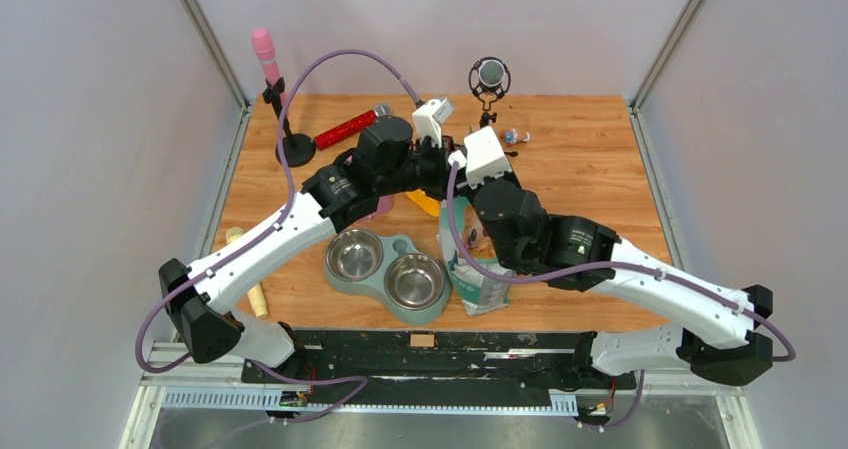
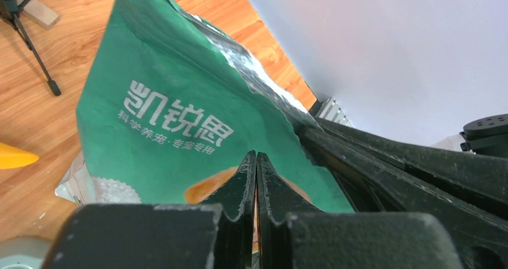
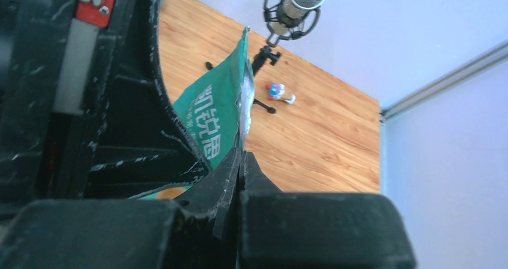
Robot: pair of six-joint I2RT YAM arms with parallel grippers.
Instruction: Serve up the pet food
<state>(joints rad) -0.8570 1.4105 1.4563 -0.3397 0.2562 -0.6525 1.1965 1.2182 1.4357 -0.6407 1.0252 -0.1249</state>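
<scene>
Left gripper (image 2: 256, 159) fingers seen pressed shut on upper face of teal bag (image 2: 180, 119). Right gripper (image 3: 241, 159) fingers clamped shut on bag's top edge. Bag held upright on table (image 1: 590, 169), just right of double bowl (image 1: 399, 241). Pet food itself hidden from view.

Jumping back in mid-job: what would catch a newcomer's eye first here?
The left gripper and right gripper meet over the middle of the table, both shut, but only the right one on the top edge of the green pet food bag. Beside it on the left, the teal double feeder sits with both steel bowls empty.
</scene>
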